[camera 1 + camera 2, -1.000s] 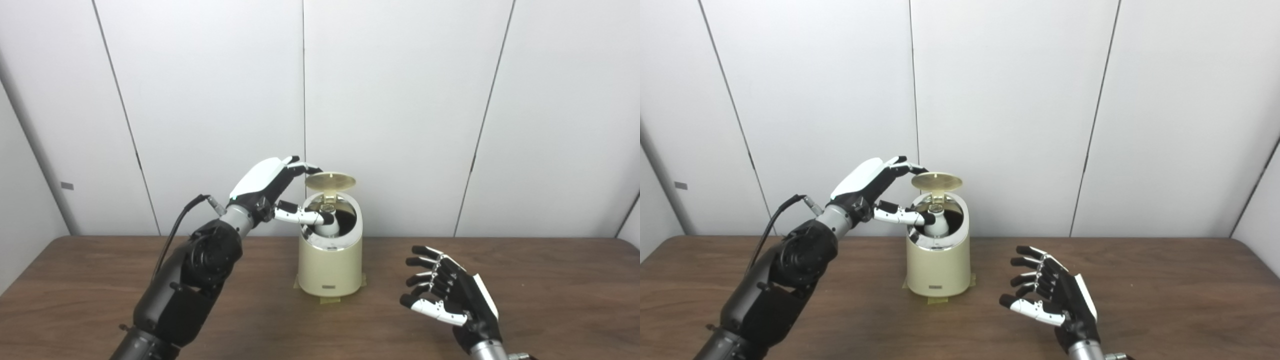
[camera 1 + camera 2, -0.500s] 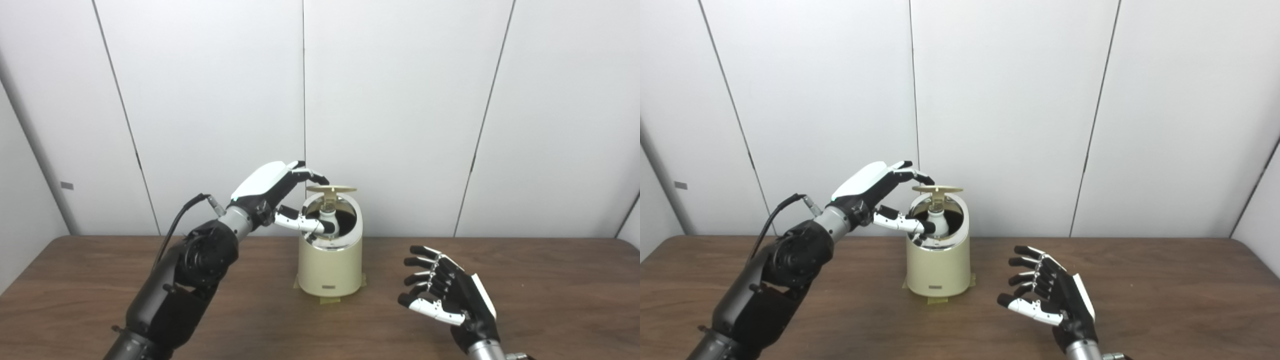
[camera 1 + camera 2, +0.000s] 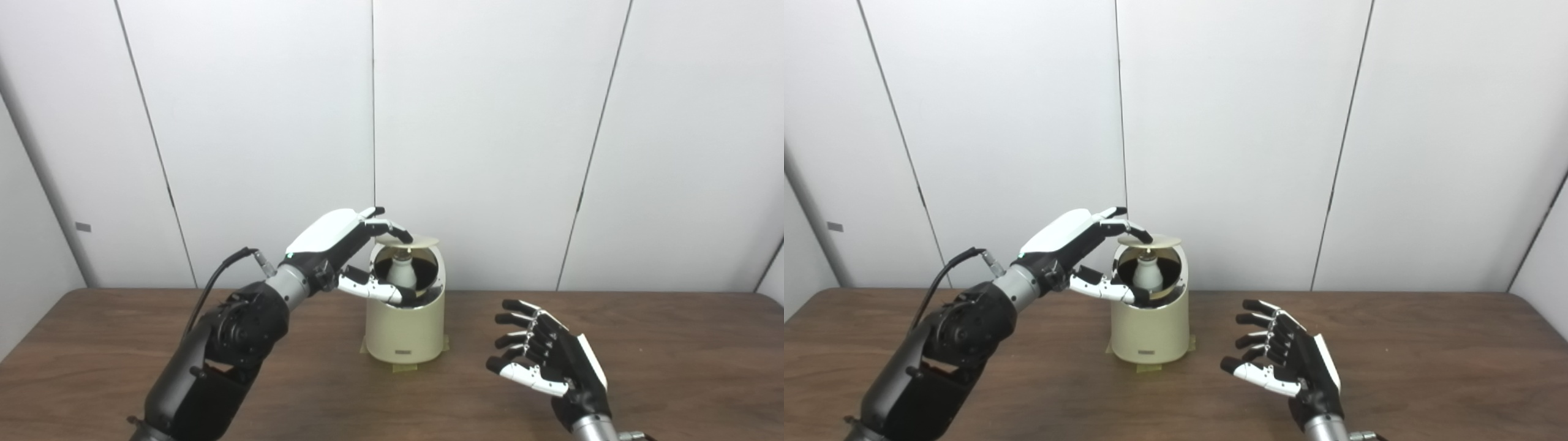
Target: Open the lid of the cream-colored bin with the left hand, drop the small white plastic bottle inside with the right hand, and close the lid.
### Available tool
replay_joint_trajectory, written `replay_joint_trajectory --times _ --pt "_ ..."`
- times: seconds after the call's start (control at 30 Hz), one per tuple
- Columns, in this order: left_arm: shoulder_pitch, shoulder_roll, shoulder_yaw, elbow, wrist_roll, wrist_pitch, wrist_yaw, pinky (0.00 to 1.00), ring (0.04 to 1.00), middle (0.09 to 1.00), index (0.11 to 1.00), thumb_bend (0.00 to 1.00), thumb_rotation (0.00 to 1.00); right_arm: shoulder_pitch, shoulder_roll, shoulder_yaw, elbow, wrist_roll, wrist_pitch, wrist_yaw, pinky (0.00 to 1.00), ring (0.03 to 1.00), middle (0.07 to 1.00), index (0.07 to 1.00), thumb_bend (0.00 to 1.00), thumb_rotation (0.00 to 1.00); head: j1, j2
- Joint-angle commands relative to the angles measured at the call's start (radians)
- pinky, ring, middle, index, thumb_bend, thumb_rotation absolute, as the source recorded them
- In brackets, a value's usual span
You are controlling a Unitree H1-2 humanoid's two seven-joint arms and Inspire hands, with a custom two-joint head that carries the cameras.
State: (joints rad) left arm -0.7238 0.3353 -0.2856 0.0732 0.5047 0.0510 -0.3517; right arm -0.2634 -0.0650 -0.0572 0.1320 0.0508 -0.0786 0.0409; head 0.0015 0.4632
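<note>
Left hand [image 3: 343,245] fingers [image 3: 392,229] on lid [image 3: 409,241], thumb below.

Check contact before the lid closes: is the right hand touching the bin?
Apart. The left eye view shows bare table between the right hand and the bin.

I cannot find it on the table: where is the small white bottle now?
The small white plastic bottle stands inside the cream-colored bin at table centre, under its lid.

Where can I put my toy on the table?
Bare table lies right of the right hand, and in front of the bin, between the arms. It is crowded at the bin, where the left hand works the lid.
</note>
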Motion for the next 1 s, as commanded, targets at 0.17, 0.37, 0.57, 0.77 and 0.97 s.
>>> replay_joint_trajectory --times 0.17,0.37,0.57,0.77,0.97 --pt "-0.019 0.021 -0.020 -0.012 0.063 -0.045 0.025 1.00 1.000 0.829 0.778 0.91 0.50 -0.033 0.001 -0.001 -0.040 0.006 -0.014 -0.005 0.39 0.529 0.677 0.713 0.80 0.16 -0.002 0.005" --pt "-0.010 0.041 -0.061 -0.008 0.153 -0.077 0.025 1.00 1.000 0.809 0.774 0.91 0.47 -0.032 0.005 0.002 -0.057 -0.005 0.000 -0.013 0.39 0.518 0.679 0.714 0.79 0.15 -0.005 0.009" --pt "-0.007 0.054 -0.090 -0.008 0.229 -0.114 0.020 1.00 0.991 0.781 0.747 0.93 0.44 -0.031 0.005 0.002 -0.065 -0.004 0.003 -0.014 0.39 0.521 0.677 0.714 0.80 0.17 -0.006 0.014" --pt "0.003 0.055 -0.121 -0.003 0.285 -0.116 -0.007 1.00 0.979 0.772 0.740 0.94 0.46 -0.030 0.005 0.002 -0.073 -0.005 0.009 -0.014 0.39 0.517 0.677 0.717 0.80 0.16 -0.007 0.019" --pt "0.017 0.048 -0.153 0.016 0.346 -0.087 -0.034 1.00 0.983 0.785 0.761 0.94 0.45 -0.031 0.002 -0.003 -0.066 0.011 0.004 -0.006 0.38 0.513 0.672 0.715 0.80 0.15 -0.006 0.023"
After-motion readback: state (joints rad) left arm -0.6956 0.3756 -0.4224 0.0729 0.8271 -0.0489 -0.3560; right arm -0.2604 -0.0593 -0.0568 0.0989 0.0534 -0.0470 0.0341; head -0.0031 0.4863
